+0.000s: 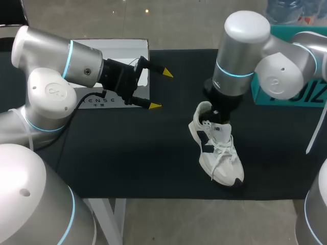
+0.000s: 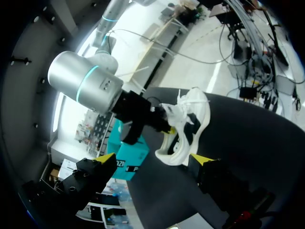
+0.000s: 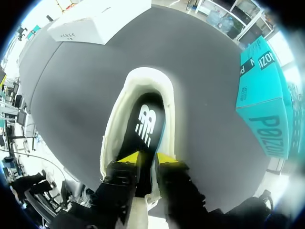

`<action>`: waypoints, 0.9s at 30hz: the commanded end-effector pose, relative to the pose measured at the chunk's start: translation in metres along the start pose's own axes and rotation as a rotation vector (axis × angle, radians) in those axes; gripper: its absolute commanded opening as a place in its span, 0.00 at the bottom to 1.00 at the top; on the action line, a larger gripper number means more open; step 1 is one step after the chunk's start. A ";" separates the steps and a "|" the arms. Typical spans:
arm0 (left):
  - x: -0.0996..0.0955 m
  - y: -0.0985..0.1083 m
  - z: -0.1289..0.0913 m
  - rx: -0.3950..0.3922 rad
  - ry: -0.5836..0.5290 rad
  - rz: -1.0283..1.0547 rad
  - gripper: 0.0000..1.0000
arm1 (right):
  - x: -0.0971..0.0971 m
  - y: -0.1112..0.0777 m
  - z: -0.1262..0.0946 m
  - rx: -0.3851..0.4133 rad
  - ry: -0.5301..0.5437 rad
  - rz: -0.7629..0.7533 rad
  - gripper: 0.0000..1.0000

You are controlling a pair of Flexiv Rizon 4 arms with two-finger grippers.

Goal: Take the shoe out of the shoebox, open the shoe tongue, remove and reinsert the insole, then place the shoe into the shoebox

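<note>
on the black tabletop [image 1: 127,153], the right fingers [image 3: 127,157] stood close together, holding nothing, over the black insole [image 3: 147,119] inside the white lace-up sneaker [image 1: 225,161], which lay outside the box. the left fingers [image 1: 155,106] hung wide apart, empty, beside the white cardboard shoebox [image 1: 115,51].

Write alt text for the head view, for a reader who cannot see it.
The right gripper is down in the heel opening of a white sneaker with dark side panels, which stands on the black table right of middle. The left gripper hovers open above the table's left part, beside a white shoebox at the far edge.
</note>
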State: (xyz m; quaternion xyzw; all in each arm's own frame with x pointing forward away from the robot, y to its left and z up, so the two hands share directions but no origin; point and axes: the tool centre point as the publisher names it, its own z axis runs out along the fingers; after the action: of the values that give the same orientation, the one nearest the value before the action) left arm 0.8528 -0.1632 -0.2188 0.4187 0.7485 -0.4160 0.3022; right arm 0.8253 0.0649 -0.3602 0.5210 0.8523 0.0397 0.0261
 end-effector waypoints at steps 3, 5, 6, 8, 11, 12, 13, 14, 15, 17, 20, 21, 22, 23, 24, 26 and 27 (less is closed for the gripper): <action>0.000 0.000 0.000 -0.001 0.002 0.001 1.00 | 0.010 -0.002 -0.009 -0.007 0.010 -0.013 1.00; 0.000 0.000 0.000 -0.001 0.002 0.001 1.00 | 0.014 -0.003 -0.011 -0.007 0.009 -0.025 1.00; 0.000 0.000 0.000 -0.001 0.002 0.001 1.00 | 0.016 -0.003 -0.011 -0.008 0.010 -0.027 1.00; 0.000 0.000 0.000 -0.001 0.002 0.001 1.00 | 0.018 -0.004 -0.011 -0.006 0.012 -0.030 1.00; 0.000 0.000 0.000 -0.001 0.002 0.001 1.00 | 0.020 -0.006 -0.009 -0.001 0.016 -0.033 1.00; 0.000 0.000 0.000 -0.001 0.002 0.001 1.00 | 0.020 -0.007 -0.009 -0.001 0.016 -0.033 1.00; 0.000 0.000 0.000 -0.001 0.002 0.001 1.00 | 0.020 -0.007 -0.009 0.001 0.018 -0.033 1.00; 0.000 0.000 0.000 -0.001 0.002 0.001 1.00 | 0.020 -0.008 -0.009 0.001 0.019 -0.033 1.00; 0.000 0.000 0.000 -0.001 0.002 0.001 1.00 | 0.021 -0.008 -0.010 0.002 0.020 -0.033 1.00; 0.000 0.000 0.000 -0.001 0.002 0.001 1.00 | 0.021 -0.007 -0.012 0.001 0.018 -0.036 1.00; 0.000 0.000 0.000 -0.001 0.002 0.001 1.00 | 0.019 -0.004 -0.019 -0.014 0.010 -0.040 1.00; 0.000 0.000 0.000 -0.001 0.002 0.001 1.00 | 0.019 -0.002 -0.022 -0.020 0.007 -0.043 1.00; 0.000 0.000 0.000 -0.001 0.002 0.001 1.00 | 0.019 -0.001 -0.025 -0.025 0.003 -0.045 1.00; 0.000 0.000 0.000 -0.001 0.002 0.001 1.00 | 0.019 0.000 -0.027 -0.032 0.002 -0.047 1.00; 0.000 0.000 0.000 -0.001 0.002 0.001 1.00 | 0.019 0.002 -0.031 -0.038 -0.004 -0.052 1.00; 0.000 0.000 0.000 -0.001 0.002 0.001 1.00 | 0.019 0.004 -0.038 -0.053 -0.012 -0.054 1.00; 0.000 0.000 0.000 -0.001 0.002 0.001 1.00 | 0.019 0.005 -0.042 -0.062 -0.019 -0.057 1.00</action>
State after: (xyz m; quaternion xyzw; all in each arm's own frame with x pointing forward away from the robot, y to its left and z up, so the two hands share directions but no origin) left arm 0.8528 -0.1632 -0.2188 0.4187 0.7485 -0.4160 0.3023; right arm 0.8232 0.0842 -0.3291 0.4956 0.8654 0.0598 0.0429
